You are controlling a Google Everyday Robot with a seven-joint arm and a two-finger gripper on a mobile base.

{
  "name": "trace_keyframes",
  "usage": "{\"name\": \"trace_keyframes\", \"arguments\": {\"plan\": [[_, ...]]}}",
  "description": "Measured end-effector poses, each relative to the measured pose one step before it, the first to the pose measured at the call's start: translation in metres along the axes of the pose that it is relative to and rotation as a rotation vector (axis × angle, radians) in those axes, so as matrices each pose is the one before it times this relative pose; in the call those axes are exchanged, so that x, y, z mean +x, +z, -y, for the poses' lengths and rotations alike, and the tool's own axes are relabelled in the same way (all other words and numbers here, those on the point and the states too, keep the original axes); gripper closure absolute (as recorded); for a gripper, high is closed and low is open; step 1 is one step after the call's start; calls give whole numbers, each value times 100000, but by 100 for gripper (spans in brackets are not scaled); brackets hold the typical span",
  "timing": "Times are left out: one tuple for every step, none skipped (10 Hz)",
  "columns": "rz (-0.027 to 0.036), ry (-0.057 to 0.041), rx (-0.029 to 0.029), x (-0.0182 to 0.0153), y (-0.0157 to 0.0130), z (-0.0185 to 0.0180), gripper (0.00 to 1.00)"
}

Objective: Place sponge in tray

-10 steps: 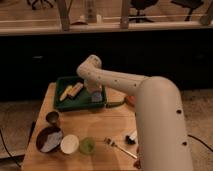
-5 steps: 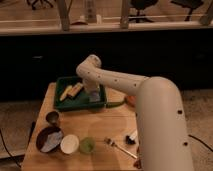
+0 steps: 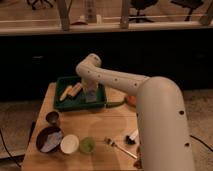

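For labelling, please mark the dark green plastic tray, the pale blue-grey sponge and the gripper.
tray (image 3: 69, 107): camera view, front rim.
sponge (image 3: 91, 98): camera view, top face.
gripper (image 3: 90, 89): camera view, its tip, inside the tray.

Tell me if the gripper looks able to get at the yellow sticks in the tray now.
Probably yes. The gripper is over the tray, close beside the yellow sticks; they lie uncovered and nothing stands between.

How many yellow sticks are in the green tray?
2. One stick lies in the tray's left half, the other just right of it, beside the gripper over the tray's middle. The arm could hide more.
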Motion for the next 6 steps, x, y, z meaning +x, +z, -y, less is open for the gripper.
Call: {"name": "trace_keyframes", "arguments": {"plan": [[-339, -786, 273, 191, -281, 170, 20], [-229, -649, 58, 96, -208, 120, 20], [-504, -650, 100, 132, -373, 48, 20], [-444, -255, 32, 128, -304, 6, 20], [-290, -310, -82, 73, -187, 32, 20], [-386, -423, 3, 134, -260, 144, 20]]}}
